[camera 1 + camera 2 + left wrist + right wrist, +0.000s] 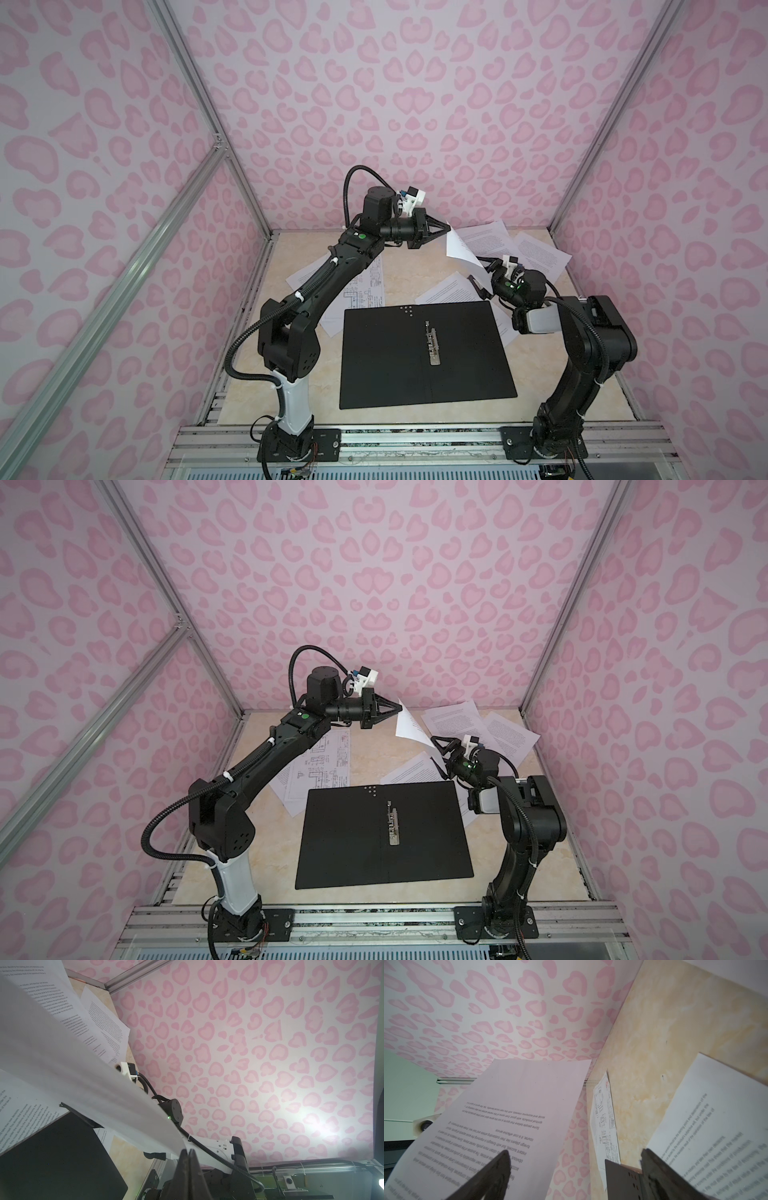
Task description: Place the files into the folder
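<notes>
Bench (399,270): beige top. Folder (386,361) lies open, black inside up, mid-bench toward the near edge, w/ nothing in it yet. Files on the bench: two text sheets (536,253) at the far R corner, one text sheet (446,291) touching the folder's far R corner, and drawing sheets (365,286) near the L edge, partly under the L arm.

Held sheet (460,251) hangs slantwise in the air above the far-middle of the bench. L gripper (188,1152) is pinched tight on its top corner. R gripper (475,269) gapes wide at the sheet's low end, holding nothing. In the R wrist view the paper drapes past one finger (496,1167); can't tell if it sits betw. the jaws.

Step, prob.: take a second grip, then lay the sheet in. To do it well:
- R should close only once the low edge is truly betw. the jaws, near a corner, not mid-page, else it creases.
- Move both arms together toward the near edge, paper lightly taut.
- Lower it flat beside the metal clip (432,341), R end first; L lets go last.

Risk: a one-corner hold lets the sheet swing & fold.
</notes>
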Action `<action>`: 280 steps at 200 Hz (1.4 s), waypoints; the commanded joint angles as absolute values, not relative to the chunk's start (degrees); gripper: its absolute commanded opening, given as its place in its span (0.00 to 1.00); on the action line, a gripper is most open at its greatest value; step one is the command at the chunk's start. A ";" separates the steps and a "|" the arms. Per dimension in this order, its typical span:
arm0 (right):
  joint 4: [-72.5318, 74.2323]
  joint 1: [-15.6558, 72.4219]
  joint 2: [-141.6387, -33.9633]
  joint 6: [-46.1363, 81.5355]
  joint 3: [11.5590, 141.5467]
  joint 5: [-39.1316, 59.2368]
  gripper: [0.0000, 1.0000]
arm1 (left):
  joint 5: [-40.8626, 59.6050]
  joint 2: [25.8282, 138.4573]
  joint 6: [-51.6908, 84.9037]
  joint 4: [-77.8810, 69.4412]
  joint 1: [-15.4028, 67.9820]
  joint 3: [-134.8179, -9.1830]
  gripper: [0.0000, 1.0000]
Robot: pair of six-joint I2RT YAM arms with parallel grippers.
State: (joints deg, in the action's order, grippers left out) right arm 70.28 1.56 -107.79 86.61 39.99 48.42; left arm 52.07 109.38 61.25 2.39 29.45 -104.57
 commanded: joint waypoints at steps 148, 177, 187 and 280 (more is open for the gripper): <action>89.25 7.50 -112.89 100.54 45.40 50.76 0.42 | 59.14 97.03 60.21 -9.48 22.61 -79.36 0.04; 85.80 6.83 -113.80 96.16 42.69 50.85 0.46 | 59.41 97.96 58.63 -7.75 22.16 -80.33 0.04; 83.13 6.21 -114.03 93.38 41.62 51.07 0.56 | 59.26 98.49 58.76 -7.91 22.30 -81.12 0.04; 89.36 5.94 -121.02 96.60 44.72 53.53 0.97 | 61.02 109.97 63.62 -10.45 26.83 -99.81 0.04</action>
State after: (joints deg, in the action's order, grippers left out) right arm 86.08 5.61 -120.33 95.55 43.97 52.53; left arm 59.24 107.00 61.56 -7.73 25.91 -94.76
